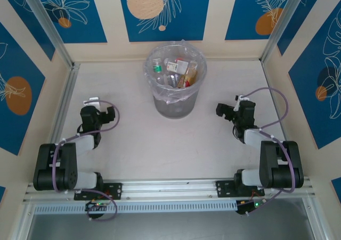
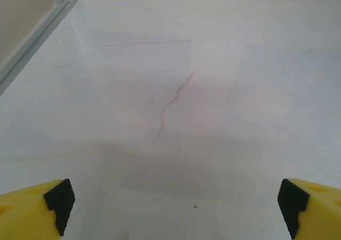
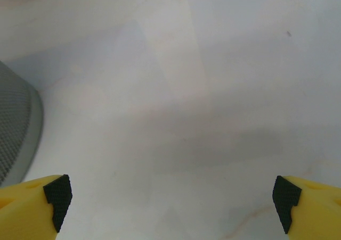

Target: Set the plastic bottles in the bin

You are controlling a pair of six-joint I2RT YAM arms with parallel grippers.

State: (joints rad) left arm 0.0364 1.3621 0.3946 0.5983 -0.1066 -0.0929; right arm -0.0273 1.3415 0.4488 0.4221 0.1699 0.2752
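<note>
Now the plastic bottles [image 1: 176,72] lie heaped inside the bin [image 1: 173,104], at the far middle of the table [image 1: 160,149].
Both arms sit folded near their bases, well apart from the bin on either side. The left gripper [image 2: 175,204] has its jaws spread wide over bare tabletop, holding nothing. The right gripper [image 3: 171,200] is likewise spread and empty.

The pale bench [image 1: 141,144], marked with thin brownish veins [image 2: 173,101], carries the round grey bin [image 1: 173,106]. The bin is lined with a clear bag and stands upright at the far middle, near the back wall.
</note>
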